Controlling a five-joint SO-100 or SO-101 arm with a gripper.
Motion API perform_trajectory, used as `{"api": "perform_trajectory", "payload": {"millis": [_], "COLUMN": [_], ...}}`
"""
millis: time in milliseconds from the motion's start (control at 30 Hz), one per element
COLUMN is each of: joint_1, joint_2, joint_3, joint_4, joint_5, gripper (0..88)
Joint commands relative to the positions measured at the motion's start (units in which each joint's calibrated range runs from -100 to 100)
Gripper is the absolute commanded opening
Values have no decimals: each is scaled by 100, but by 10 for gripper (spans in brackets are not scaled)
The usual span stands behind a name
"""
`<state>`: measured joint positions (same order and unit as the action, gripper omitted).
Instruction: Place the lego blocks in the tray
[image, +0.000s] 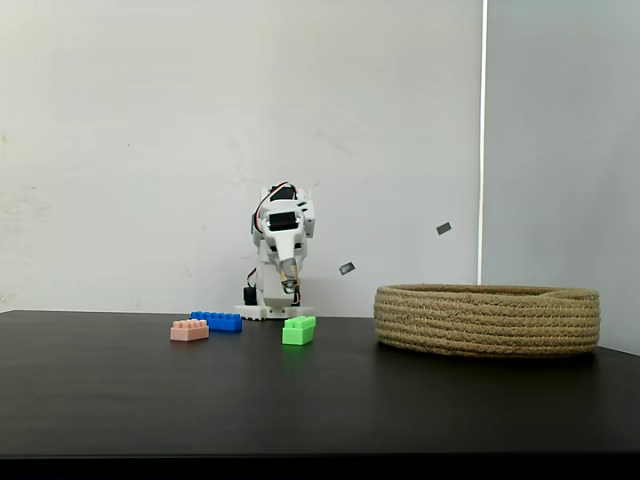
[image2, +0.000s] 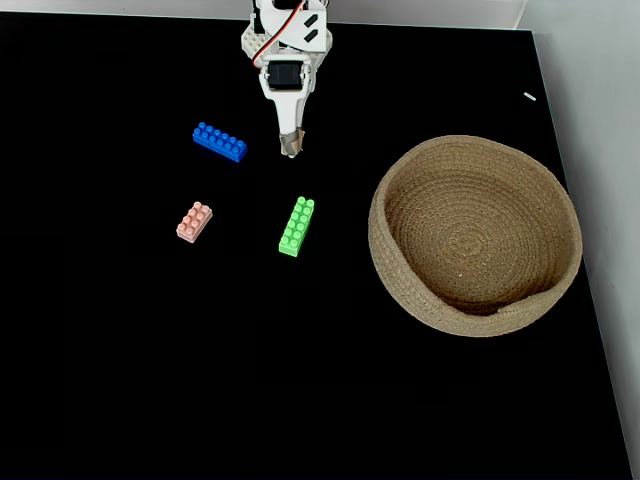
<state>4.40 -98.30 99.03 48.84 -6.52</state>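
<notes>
Fixed view: unmarked green brick (image2: 297, 226)

Blue brick (image2: 220, 142), pink brick (image2: 194, 221), green brick (image2: 297, 226) — all lying outside the rope basket (image2: 400, 290).

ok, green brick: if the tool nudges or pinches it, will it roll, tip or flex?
The green brick looks like hard moulded plastic, so probably rigid. It lies flat on its long base on the black table, so it should slide, not roll. The smooth sides may slip in the tool.

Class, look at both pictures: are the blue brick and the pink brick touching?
Apart. In a fixed view from above, bare black table separates the blue brick from the pink brick.
</notes>
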Motion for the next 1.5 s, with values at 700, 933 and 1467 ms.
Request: {"api": "perform_trajectory", "payload": {"millis": [700, 933, 1467], "joint_1": [14, 14, -11], "joint_2": [-49, -49, -49], "joint_3": [52, 52, 52], "joint_4": [26, 26, 26], "joint_5": [0, 5, 29], "gripper": [2, 2, 2]}}
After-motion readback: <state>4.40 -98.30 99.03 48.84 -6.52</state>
